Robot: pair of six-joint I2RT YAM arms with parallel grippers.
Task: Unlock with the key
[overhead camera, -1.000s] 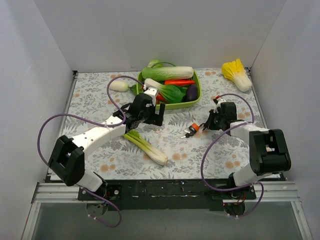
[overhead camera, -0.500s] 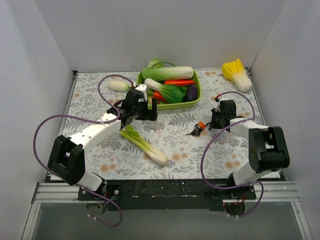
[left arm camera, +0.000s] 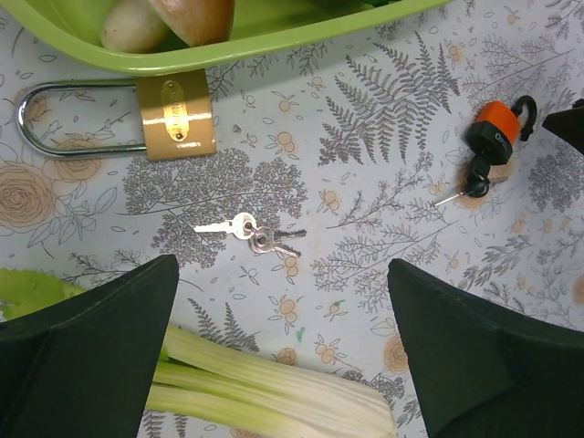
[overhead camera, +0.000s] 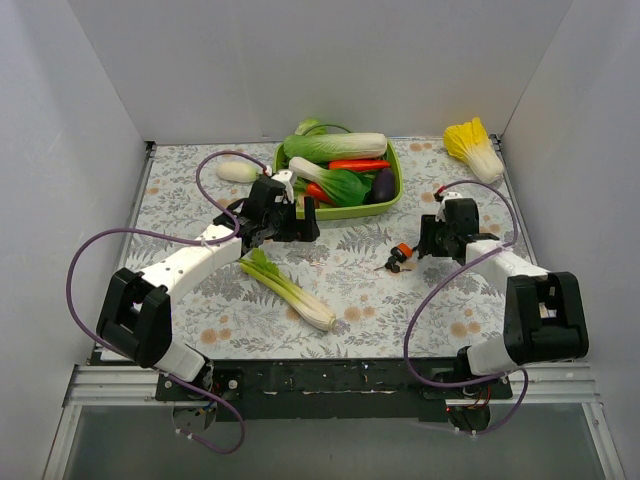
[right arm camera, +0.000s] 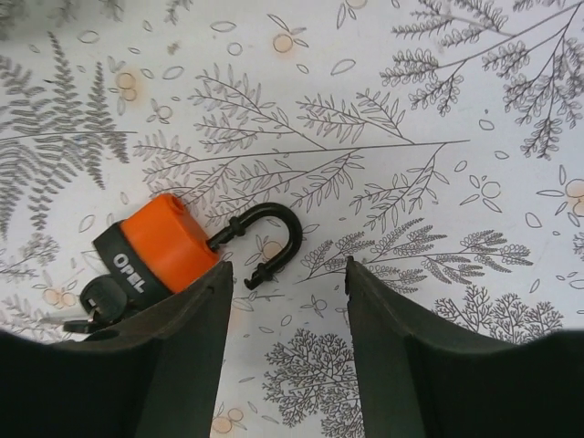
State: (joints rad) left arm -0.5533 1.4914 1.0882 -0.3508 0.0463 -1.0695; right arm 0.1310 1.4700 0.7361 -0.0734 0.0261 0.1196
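The small orange padlock (right arm camera: 160,242) lies on the floral cloth, its black shackle (right arm camera: 274,233) swung out with the free end clear of the body. The key (right arm camera: 100,297), black-headed, sits at the lock's base, partly hidden by my right finger. My right gripper (right arm camera: 287,269) is open just behind the lock and holds nothing. In the top view the padlock (overhead camera: 403,250) and key (overhead camera: 392,264) lie left of the right gripper (overhead camera: 428,240). My left gripper (left arm camera: 281,274) is open and empty over a celery stalk (left arm camera: 274,383), far from the padlock (left arm camera: 495,137).
A brass padlock (left arm camera: 173,114) with a silver shackle lies by the green tray (overhead camera: 390,200) of vegetables. A ring of silver keys (left arm camera: 251,233) lies below it. A yellow cabbage (overhead camera: 475,148) sits at the back right, and a white radish (overhead camera: 238,171) at the back left.
My right gripper has opened and let go of the orange padlock, which shifted slightly right and now rests on the cloth. The left arm shifted only a little.
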